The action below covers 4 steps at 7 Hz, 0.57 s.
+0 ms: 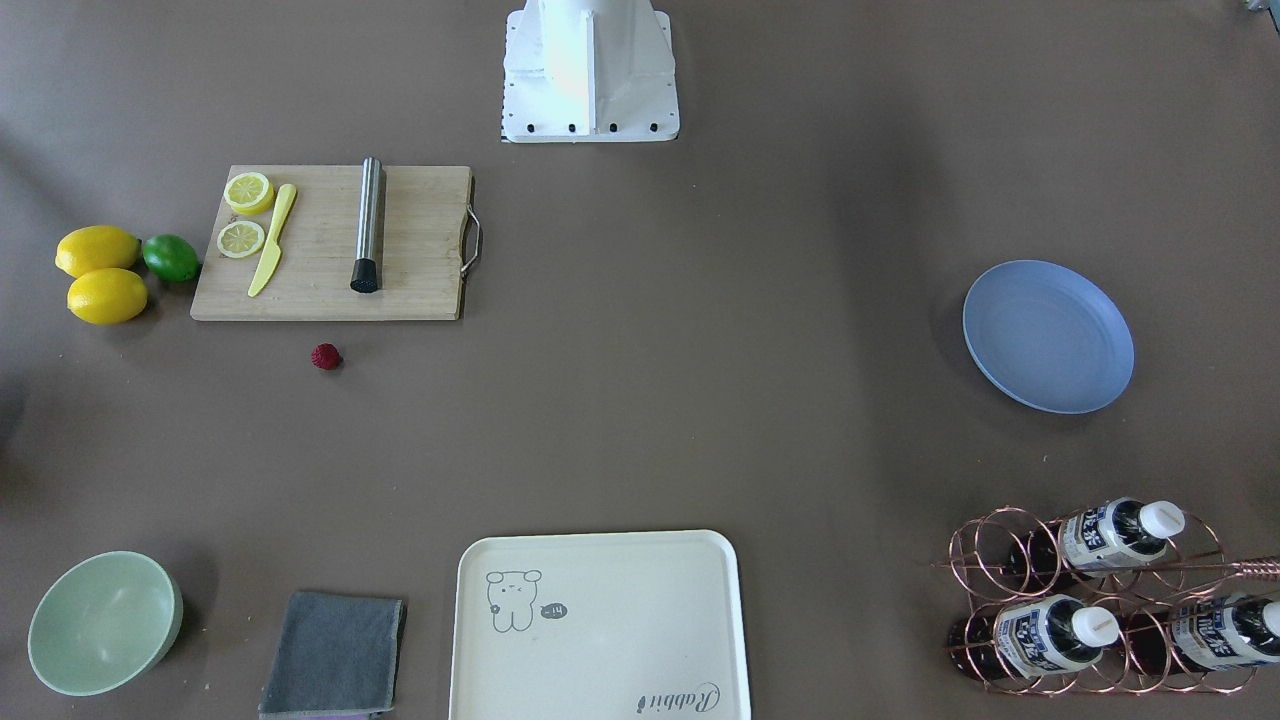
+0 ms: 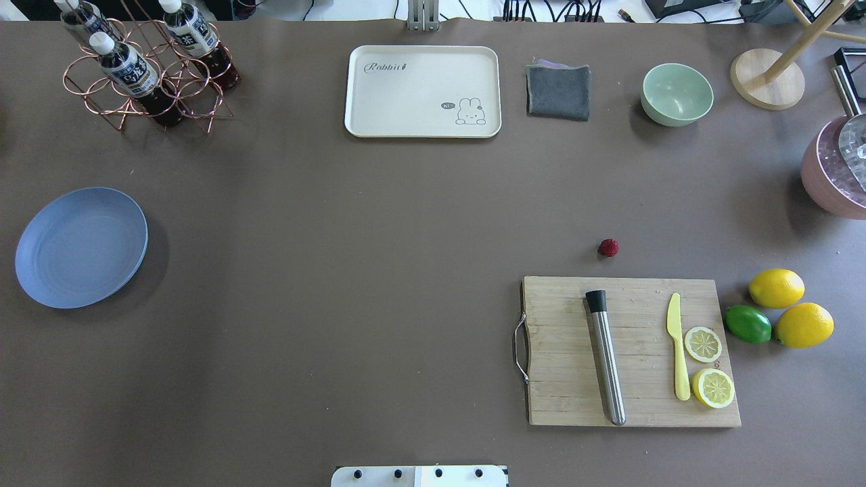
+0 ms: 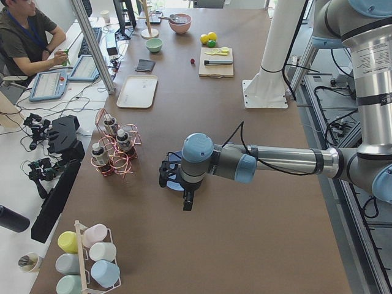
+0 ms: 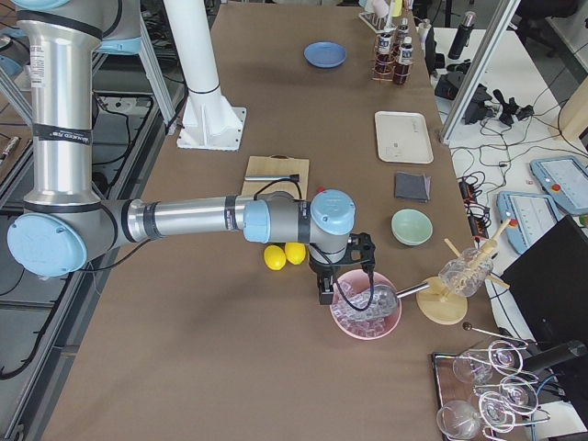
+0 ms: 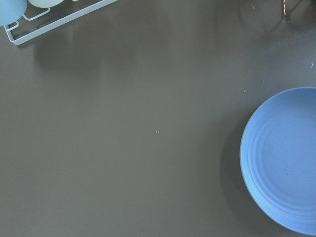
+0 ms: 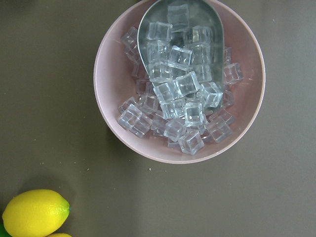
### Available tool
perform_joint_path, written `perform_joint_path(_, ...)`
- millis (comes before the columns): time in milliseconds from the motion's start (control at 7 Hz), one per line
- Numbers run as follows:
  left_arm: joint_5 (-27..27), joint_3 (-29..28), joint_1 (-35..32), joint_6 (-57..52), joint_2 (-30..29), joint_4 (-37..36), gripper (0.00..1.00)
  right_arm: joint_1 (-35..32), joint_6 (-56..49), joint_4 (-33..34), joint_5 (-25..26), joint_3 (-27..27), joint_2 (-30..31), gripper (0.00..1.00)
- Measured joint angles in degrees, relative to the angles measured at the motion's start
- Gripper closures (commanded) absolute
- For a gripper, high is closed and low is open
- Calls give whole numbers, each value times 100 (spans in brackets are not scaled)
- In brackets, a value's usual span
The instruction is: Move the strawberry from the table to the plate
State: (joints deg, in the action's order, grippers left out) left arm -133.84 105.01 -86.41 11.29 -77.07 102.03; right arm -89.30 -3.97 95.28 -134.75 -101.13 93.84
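Note:
The strawberry [image 1: 326,357] [image 2: 608,247], small and dark red, lies on the brown table [image 2: 338,270] just beyond the cutting board's far edge. Far across the table sits the light-blue plate [image 1: 1048,336] [image 2: 81,247] [image 5: 286,158], with nothing on it. My left gripper [image 3: 187,199] hangs over the table beside the plate. It appears only in the exterior left view, and it is open. Hovering by a pink bowl of ice, well away from the strawberry, is my right gripper [image 4: 323,289]. Only the exterior right view shows it, and it is open too.
A wooden cutting board [image 2: 629,352] holds a steel muddler, a yellow knife and lemon slices. Two lemons [image 2: 777,287] and a lime [image 2: 747,323] lie beside it. A cream tray [image 2: 423,91], grey cloth [image 2: 558,91], green bowl [image 2: 676,93], bottle rack [image 2: 145,67] and pink ice bowl [image 6: 180,79] line the edges.

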Motion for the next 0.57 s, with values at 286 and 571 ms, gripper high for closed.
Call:
perform_joint_path(286, 8, -547, 461, 503, -304, 588, 3, 6, -6, -8, -61, -6, -27, 0)
perform_joint_path(571, 26, -1476, 1030, 1523, -538, 2104, 3, 9, -9, -11, -172, -8, -31, 0)
